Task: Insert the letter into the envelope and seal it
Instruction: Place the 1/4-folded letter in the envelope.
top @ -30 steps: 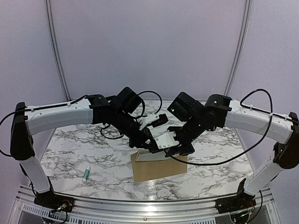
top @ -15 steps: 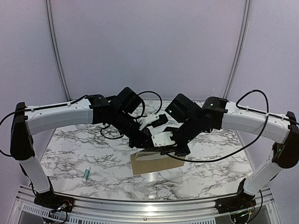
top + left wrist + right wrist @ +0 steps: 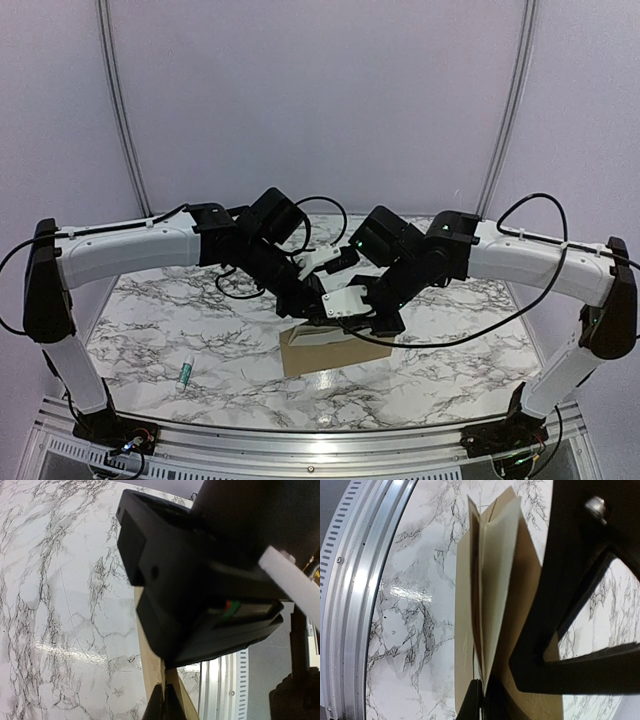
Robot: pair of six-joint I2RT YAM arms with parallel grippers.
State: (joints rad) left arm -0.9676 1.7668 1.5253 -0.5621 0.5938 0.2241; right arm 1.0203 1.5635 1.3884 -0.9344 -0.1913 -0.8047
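The tan envelope (image 3: 335, 352) hangs above the marble table under both grippers. In the left wrist view my left gripper (image 3: 165, 694) is shut on a thin raised edge of the envelope (image 3: 150, 665). My right gripper (image 3: 481, 692) is shut on the pale folded letter (image 3: 501, 575), which stands on edge over the envelope (image 3: 462, 630). From above, the left gripper (image 3: 322, 312) and right gripper (image 3: 372, 326) almost touch. A pale strip of the letter (image 3: 313, 336) shows between them. The rest of the letter is hidden by the arms.
A white glue stick (image 3: 184, 373) with a green cap lies at the front left of the marble table (image 3: 160, 330). The right arm's black body (image 3: 210, 580) fills the left wrist view. A metal rail (image 3: 320, 440) runs along the near edge.
My right gripper has closed on the letter and the right arm has moved slightly left toward the left gripper. The left gripper has stayed shut in place.
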